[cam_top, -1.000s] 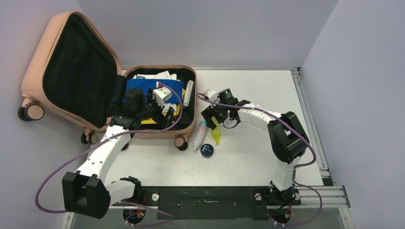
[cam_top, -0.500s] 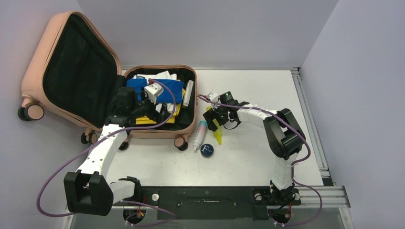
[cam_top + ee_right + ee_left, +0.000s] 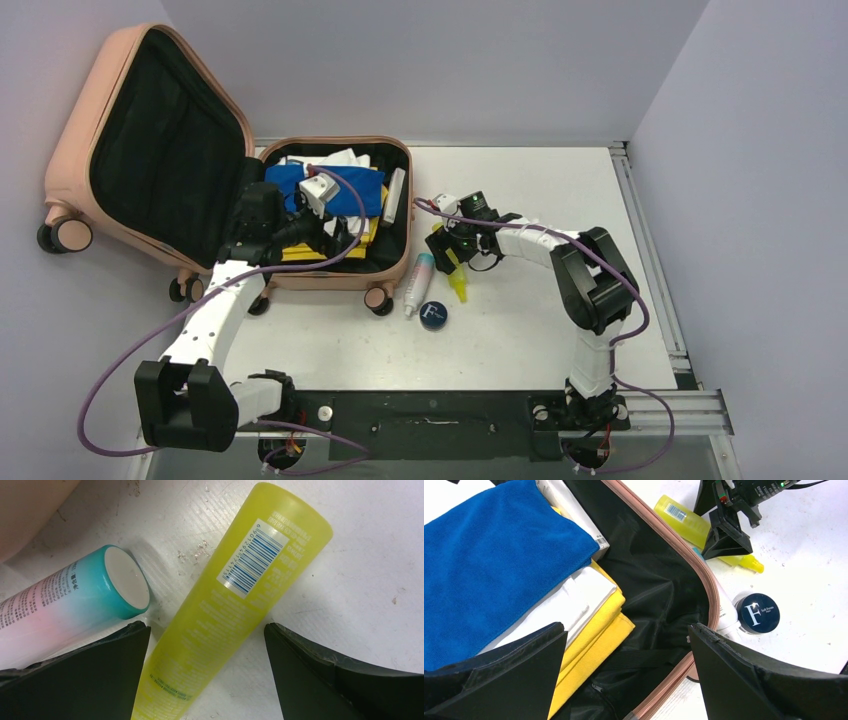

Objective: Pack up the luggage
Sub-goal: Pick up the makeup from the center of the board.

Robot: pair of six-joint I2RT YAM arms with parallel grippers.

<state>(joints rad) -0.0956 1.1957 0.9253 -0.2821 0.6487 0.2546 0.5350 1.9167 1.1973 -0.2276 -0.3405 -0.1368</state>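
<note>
- Leftward and toward the far edge goes the left arm compared with a second ago; over the last half second it barely shifts.
- Over the same second the right arm's elbow has drawn in a little, while its wrist sits over the same spot on the desk.
- At the far-left corner of the desk lies the luggage (image 3: 320,279), open. Its lower shell is flat, and its lid stands up and hangs out past the left edge.
- From overhead, the left gripper (image 3: 335,233) hovers above the lower shell.
- Its own camera shows the fingers (image 3: 514,675) spread wide and holding nothing, above a blue towel (image 3: 494,565), a white packet (image 3: 574,597) and a folded yellow cloth (image 3: 596,630).
- That camera also catches a round dark tin (image 3: 759,612) marked F, out on the desk beyond the pink rim.
- The right gripper (image 3: 455,262) is just beside the case on the side toward the right edge, mid-desk.
- Only its wrist view makes clear that the fingers (image 3: 325,675) stand apart astride a yellow tube (image 3: 240,595) without pinching it.
- A pink-and-teal bottle (image 3: 75,600) lies just beside the tube.
</note>
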